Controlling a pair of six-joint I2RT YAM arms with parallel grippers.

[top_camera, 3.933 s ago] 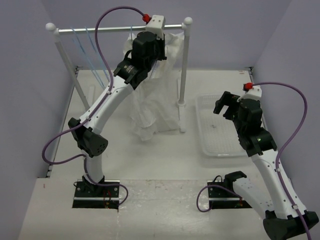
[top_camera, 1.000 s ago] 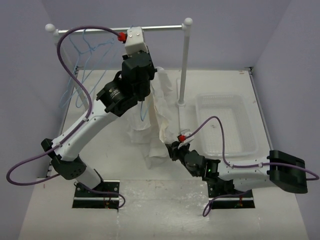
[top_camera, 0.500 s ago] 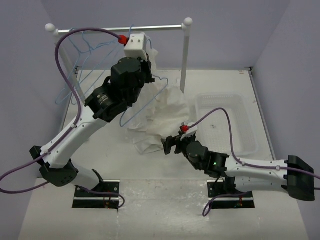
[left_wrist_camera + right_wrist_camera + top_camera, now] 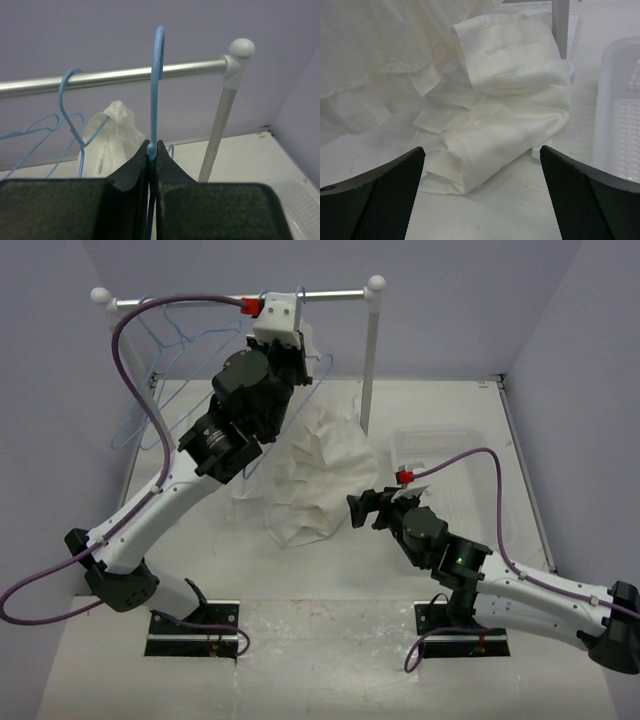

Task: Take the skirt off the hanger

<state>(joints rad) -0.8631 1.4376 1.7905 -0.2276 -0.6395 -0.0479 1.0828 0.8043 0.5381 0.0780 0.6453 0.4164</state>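
Observation:
The skirt [image 4: 315, 465], crinkled bright-white fabric, lies in a heap on the table, off the hanger. The blue wire hanger [image 4: 325, 372] is bare. My left gripper [image 4: 298, 355] is shut on the hanger's neck [image 4: 152, 149], high by the rail [image 4: 110, 77]. The hanger's hook [image 4: 158, 50] crosses the rail. My right gripper [image 4: 362, 510] is open and empty, low at the heap's right edge. In the right wrist view its fingers [image 4: 375, 190] frame the pleated skirt [image 4: 370, 75] and a smoother folded cuffed piece [image 4: 505, 130].
Several bare blue hangers [image 4: 165, 340] hang at the rail's left end. A white garment [image 4: 112, 132] hangs behind them. The rack's right post [image 4: 370, 360] stands beside the heap. A clear plastic tray [image 4: 480, 455] sits to the right.
My left gripper has raised the hanger to the rail, now bare. The skirt has dropped into a heap on the table. My right gripper has drawn back to the right, away from the cloth.

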